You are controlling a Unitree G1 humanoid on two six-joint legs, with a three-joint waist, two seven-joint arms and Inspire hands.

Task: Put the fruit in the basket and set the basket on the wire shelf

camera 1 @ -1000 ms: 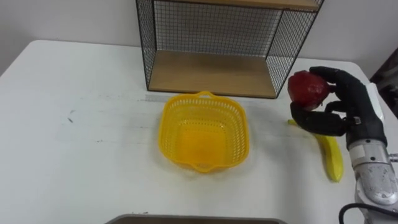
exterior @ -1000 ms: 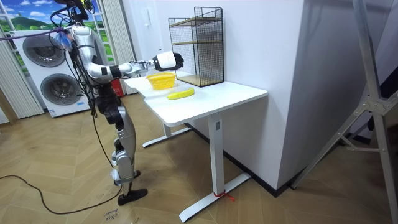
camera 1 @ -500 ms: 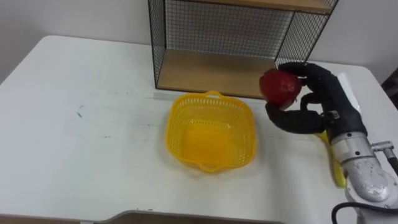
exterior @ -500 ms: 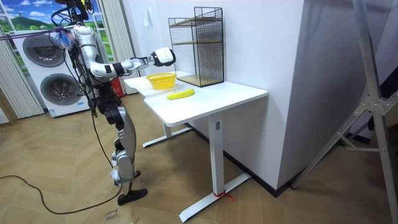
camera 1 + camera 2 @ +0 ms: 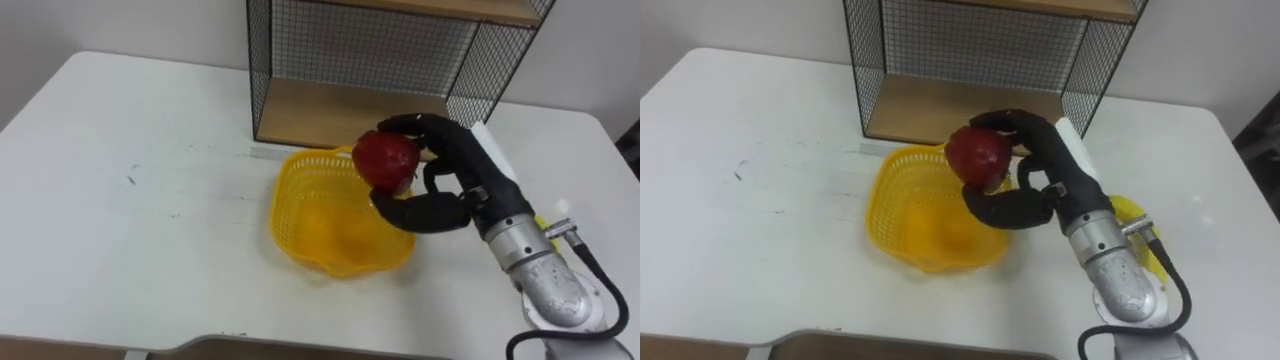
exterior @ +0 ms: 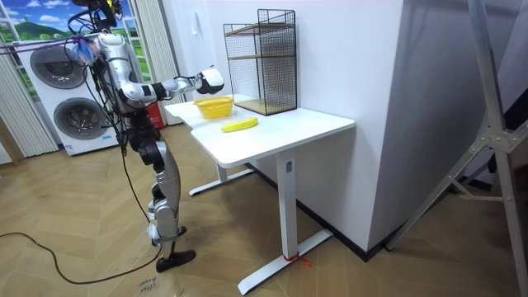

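My right hand (image 5: 455, 175) (image 5: 1040, 170) is shut on a red apple (image 5: 385, 160) (image 5: 978, 156), holding it above the right rim of the yellow plastic basket (image 5: 320, 215) (image 5: 915, 220). The basket stands on the white table (image 5: 130, 230) just in front of the black wire shelf (image 5: 350, 60) (image 5: 970, 50), whose wooden lower board is bare. A yellow banana (image 5: 1145, 240) lies on the table to the right, mostly hidden behind my forearm. In the room view I stand at the table's long side with the right hand (image 6: 210, 80) stretched over the basket (image 6: 214, 106); the banana (image 6: 239, 124) lies beside it.
The wire shelf (image 6: 262, 62) stands at the table's back edge against the wall. Open table surface lies left of the basket. Washing machines (image 6: 58, 99) stand behind me in the room view. The floor shows beyond the table's curved near edge.
My right hand has carried the apple leftward, from beside the shelf's right post to above the basket's right rim. The camera has shifted a little.
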